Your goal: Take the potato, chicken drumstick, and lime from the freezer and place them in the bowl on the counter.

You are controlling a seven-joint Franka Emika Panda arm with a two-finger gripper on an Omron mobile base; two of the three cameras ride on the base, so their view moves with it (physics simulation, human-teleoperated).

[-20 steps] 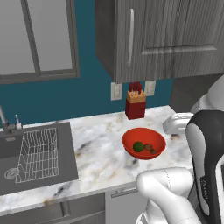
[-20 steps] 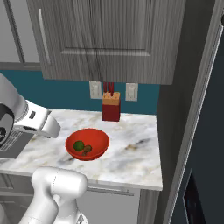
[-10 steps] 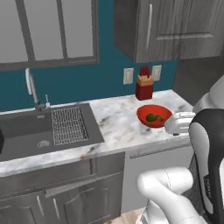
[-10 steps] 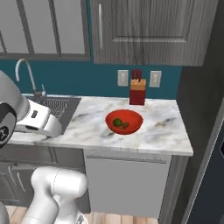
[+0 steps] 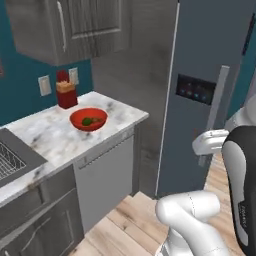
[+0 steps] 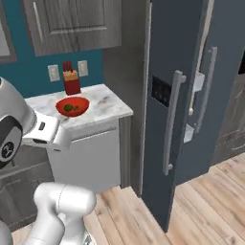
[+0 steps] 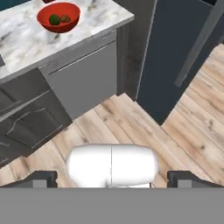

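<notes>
The red bowl (image 5: 88, 119) (image 6: 72, 106) (image 7: 58, 16) stands on the marbled counter (image 5: 47, 137) (image 6: 103, 103) (image 7: 26, 39). Inside it lie the dark green lime (image 7: 54, 19) (image 5: 87, 121) and a small brown lump (image 7: 65, 19); I cannot tell whether that lump is the potato or the chicken drumstick. The dark slate freezer (image 5: 210, 75) (image 6: 174, 95) (image 7: 175, 48) rises right of the counter's end. My gripper (image 7: 112, 180) hangs over the wooden floor, well away from the bowl. It is open, its fingertips (image 7: 41, 178) far apart with nothing between them.
A red box (image 5: 65, 95) (image 6: 72, 82) stands against the teal wall behind the bowl. A sink (image 5: 10, 162) is set in the counter at the left. Dark grey cabinets (image 7: 83, 78) run under the counter. Long handles (image 6: 171, 122) stick out from the freezer doors. Wooden floor (image 7: 144, 127) lies in front.
The whole picture has shifted: the base has backed away from the counter and turned right toward the freezer. The bowl now sits far off. The gripper stays open.
</notes>
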